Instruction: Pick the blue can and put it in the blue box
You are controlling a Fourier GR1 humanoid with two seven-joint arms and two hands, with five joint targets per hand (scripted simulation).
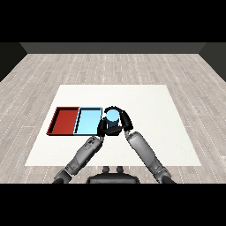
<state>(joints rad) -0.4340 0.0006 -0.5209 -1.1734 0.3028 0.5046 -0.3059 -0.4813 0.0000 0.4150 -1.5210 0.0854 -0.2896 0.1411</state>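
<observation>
Red tray (65,120) far left, light blue tray (87,121) beside it on the white worktop (150,110). Left hand (102,128), fingers hard to read. Right hand (123,120) curls round the blue can (112,117), seemingly just right of the blue tray.

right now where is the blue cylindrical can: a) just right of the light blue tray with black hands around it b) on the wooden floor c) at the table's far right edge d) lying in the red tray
a, the blue cylindrical can stands just right of the light blue tray, the right hand curled round it.
</observation>
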